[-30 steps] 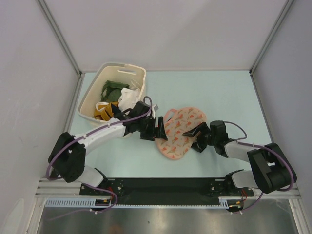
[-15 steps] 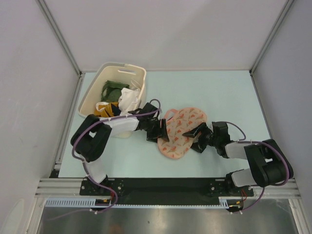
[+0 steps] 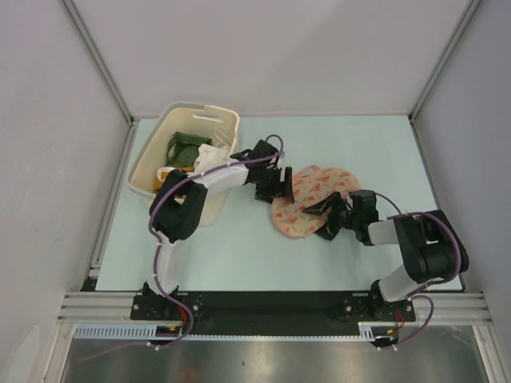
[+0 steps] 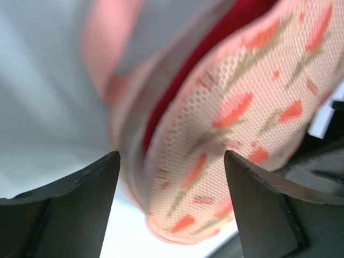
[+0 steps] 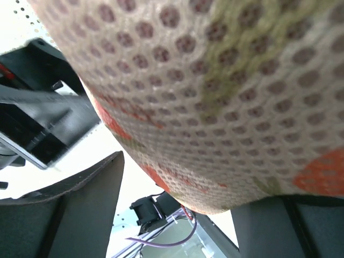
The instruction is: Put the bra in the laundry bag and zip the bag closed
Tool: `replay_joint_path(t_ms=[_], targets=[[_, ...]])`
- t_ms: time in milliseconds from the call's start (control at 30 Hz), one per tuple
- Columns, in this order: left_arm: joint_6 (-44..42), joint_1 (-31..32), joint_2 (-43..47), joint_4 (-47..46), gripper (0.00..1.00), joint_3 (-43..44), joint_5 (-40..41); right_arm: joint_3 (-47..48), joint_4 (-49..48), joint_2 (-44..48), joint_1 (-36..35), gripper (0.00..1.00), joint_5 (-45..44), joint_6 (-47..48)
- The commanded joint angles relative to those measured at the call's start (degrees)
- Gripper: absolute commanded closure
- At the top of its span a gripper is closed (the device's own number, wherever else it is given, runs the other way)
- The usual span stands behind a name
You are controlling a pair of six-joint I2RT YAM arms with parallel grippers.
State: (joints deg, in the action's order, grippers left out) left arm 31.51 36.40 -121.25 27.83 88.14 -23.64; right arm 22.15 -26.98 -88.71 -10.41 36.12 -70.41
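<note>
The laundry bag (image 3: 316, 196), a pink leaf-print mesh pouch, lies mid-table, tilted between both grippers. My left gripper (image 3: 277, 185) is at its left edge, open. In the left wrist view the bag's rounded end (image 4: 226, 123) sits between the two fingers without being pinched (image 4: 171, 156), and the deep red bra (image 4: 226, 37) shows inside through the bag's gap. My right gripper (image 3: 321, 210) is at the bag's near right side, jaws wide apart. In the right wrist view the mesh (image 5: 215, 80) fills the upper right of the frame and rests over the right finger (image 5: 301, 226).
A cream plastic basket (image 3: 148, 171) stands at the left, holding green (image 3: 185, 148), white (image 3: 209, 159) and yellow (image 3: 168, 177) clothes. The left arm reaches past the basket's right side. Grey walls enclose the pale table on three sides.
The left arm has folded back and its gripper moved up and right to the bag's left edge. The bag has shifted up and right. The right gripper followed slightly away from the base.
</note>
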Motion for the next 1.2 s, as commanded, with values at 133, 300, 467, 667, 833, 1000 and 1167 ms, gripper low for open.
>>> replay_joint_path(t_ms=[133, 300, 467, 667, 833, 1000, 1167], targets=[[-5.6, -0.4, 15.4, -0.3, 0.1, -5.1, 15.8, 1.3, 1.2, 0.5, -0.2, 0.25, 0.0, 2.6], [-6.0, 2.9, 29.2, -6.6, 0.19, -18.9, 14.1, 2.0, 3.1, 4.1, -1.7, 0.31, -0.5, 2.1], [-4.6, 8.9, 35.9, -16.6, 0.28, -31.1, 11.9, 3.8, 8.4, 9.3, -1.9, 0.35, -2.1, -1.1], [-3.2, 15.8, 34.3, -26.8, 0.32, -34.9, 13.0, 5.3, 12.2, 10.4, -2.1, 0.43, -4.3, -5.3], [-1.6, 18.7, 32.4, -30.8, 0.18, -35.0, 17.8, 5.8, 14.0, 11.3, -2.9, 0.54, -5.2, -8.2], [1.1, 19.8, 29.8, -35.0, 0.28, -35.8, 21.8, 5.6, 15.6, 13.0, -3.8, 0.6, -7.3, -13.1], [2.4, 21.3, 28.8, -37.5, 0.44, -36.7, 26.3, 6.0, 16.9, 14.2, -5.5, 0.62, -10.3, -19.3]])
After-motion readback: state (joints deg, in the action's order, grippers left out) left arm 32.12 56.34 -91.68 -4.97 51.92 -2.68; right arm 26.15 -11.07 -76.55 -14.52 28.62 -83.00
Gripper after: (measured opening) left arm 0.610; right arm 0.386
